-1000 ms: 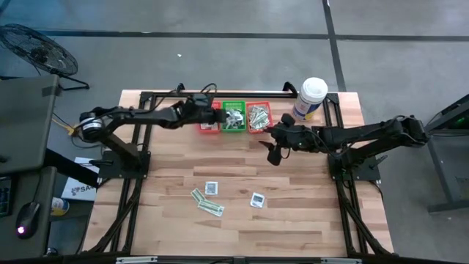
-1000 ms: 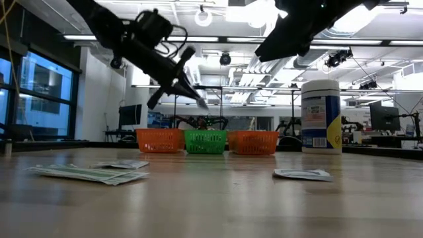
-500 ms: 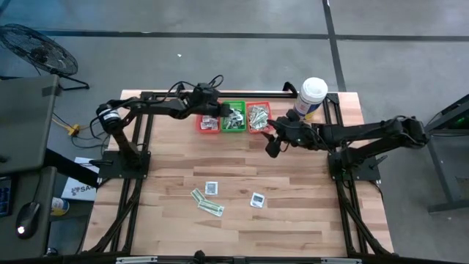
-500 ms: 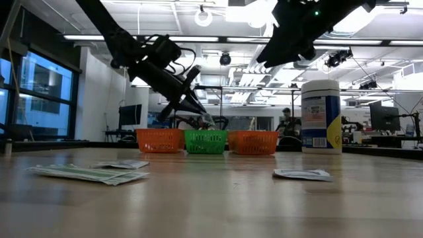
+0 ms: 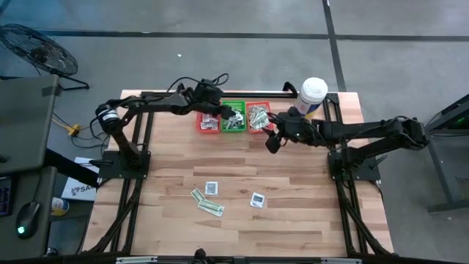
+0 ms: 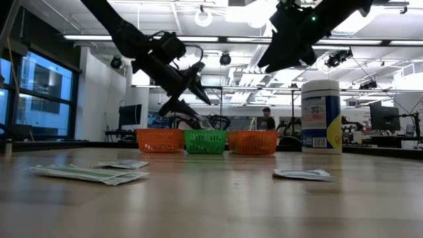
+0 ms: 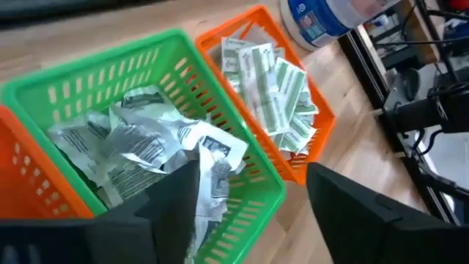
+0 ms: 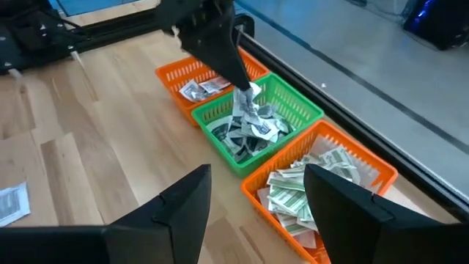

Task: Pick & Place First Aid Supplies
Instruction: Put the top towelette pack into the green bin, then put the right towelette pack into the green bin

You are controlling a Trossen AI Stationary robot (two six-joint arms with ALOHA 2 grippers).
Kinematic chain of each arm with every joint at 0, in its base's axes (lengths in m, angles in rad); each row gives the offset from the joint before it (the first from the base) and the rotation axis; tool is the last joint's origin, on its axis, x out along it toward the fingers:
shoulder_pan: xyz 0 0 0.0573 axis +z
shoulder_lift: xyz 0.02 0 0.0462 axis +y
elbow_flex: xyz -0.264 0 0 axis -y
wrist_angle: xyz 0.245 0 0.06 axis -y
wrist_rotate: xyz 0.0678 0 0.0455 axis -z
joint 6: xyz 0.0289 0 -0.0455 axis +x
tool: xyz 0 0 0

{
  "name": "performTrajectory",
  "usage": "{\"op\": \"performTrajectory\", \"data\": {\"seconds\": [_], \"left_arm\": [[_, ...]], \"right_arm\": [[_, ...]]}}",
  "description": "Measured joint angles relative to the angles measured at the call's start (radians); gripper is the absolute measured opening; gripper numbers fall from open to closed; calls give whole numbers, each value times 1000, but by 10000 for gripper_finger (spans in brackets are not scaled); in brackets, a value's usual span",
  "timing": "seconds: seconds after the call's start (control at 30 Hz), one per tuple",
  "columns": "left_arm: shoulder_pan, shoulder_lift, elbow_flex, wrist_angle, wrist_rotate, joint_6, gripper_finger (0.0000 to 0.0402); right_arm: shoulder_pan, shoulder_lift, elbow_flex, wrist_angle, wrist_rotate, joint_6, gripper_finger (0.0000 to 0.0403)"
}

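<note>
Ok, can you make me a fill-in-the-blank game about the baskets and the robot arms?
1. The left gripper hangs over the ______ basket, which holds white packets.
2. The green-and-white strips are piled in an ______ basket.
3. The big white tub stands at the back of the table, on the ______ arm's side.
4. On the open table, near the front, lie ______ loose packets.

Missing words: green; orange; right; four
</note>
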Motion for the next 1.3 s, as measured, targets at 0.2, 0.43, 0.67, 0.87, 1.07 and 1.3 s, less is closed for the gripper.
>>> {"op": "performTrajectory", "data": {"seconds": [0.2, 0.43, 0.67, 0.87, 1.07, 1.3], "left_arm": [[0, -22, 95, -159, -110, 131, 261], [-14, -21, 147, -266, -97, 128, 262], [-110, -33, 150, -310, -75, 90, 243], [-249, -74, 149, -344, -152, 42, 211], [-422, -132, 149, -444, -315, -11, 204], [-637, -196, 149, -627, -528, -73, 204]], "right_arm": [[-32, 0, 0, -37, -26, -3, 211], [-72, 0, 0, -116, -163, -64, 211], [-114, 0, 0, -160, -341, -110, 211], [-112, 0, 0, -168, -441, -146, 211], [-80, 0, 0, -207, -545, -162, 211], [57, 4, 0, -212, -491, -118, 211]]}}
